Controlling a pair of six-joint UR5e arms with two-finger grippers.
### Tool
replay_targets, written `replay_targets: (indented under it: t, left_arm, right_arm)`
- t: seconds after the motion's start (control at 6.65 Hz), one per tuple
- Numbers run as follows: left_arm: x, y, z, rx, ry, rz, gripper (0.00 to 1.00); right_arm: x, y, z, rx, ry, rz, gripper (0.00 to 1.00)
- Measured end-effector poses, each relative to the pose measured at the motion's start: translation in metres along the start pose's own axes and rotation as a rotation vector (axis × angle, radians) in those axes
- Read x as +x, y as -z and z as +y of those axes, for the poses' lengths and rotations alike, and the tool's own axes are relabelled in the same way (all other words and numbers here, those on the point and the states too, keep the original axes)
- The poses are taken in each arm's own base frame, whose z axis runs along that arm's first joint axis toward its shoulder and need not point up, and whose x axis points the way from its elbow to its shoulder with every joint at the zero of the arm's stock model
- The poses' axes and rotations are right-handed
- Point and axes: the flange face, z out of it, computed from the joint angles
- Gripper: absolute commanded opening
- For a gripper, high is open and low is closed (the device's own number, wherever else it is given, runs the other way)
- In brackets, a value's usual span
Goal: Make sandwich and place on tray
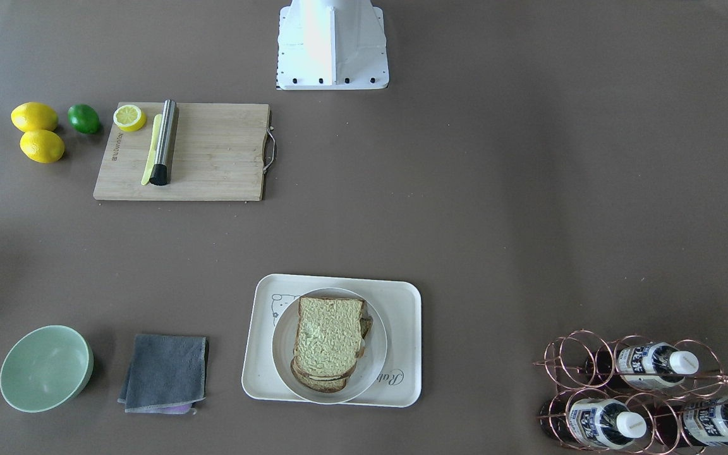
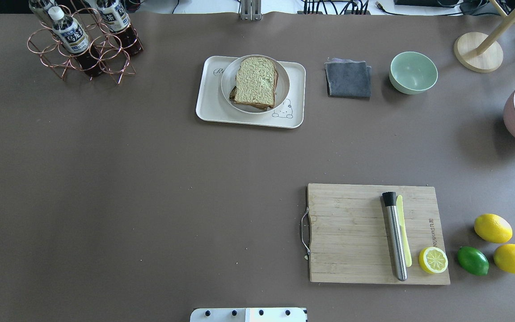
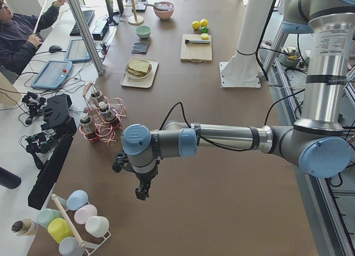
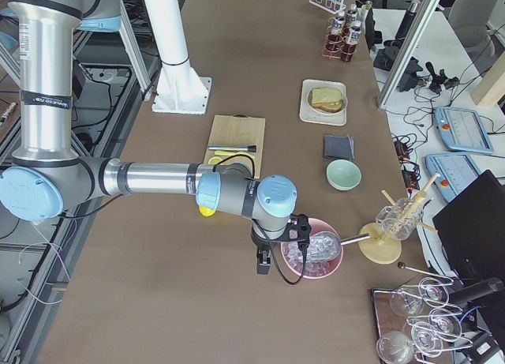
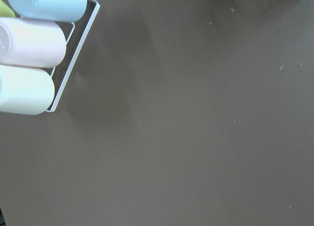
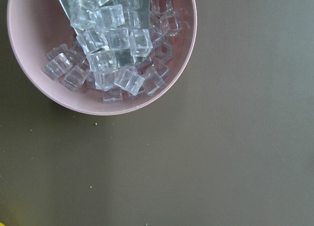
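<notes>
**Sandwich stacked on a round white dish, the dish standing inside the tray.**
Both arms hang at the table ends, well apart from the tray: left gripper near a cup rack, right gripper beside an ice bowl. The finger opening of either cannot be told. Risk: the slices lie offset, so a nudge to the dish could slide the top one.

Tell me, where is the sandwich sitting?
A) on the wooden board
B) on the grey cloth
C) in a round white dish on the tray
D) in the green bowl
C: the sandwich lies in the round white dish, and that dish stands on the tray.
</notes>
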Motion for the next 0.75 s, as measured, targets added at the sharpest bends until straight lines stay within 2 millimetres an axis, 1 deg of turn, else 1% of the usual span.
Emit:
replay_targets:
  t: [0.3,0.75]
  left_arm:
    - [-0.0023,-0.0056,0.0094,0.001,0.002,0.000,0.98]
    - [-0.0034,-0.0081,0.0120,-0.001,0.004,0.003,0.98]
  right_arm:
    - [0.0017,-0.0025,0.0025,-0.005,-0.003,-0.002,1.00]
    - [0.0034,-0.0044,0.0033,-0.009,-0.007,-0.003,1.00]
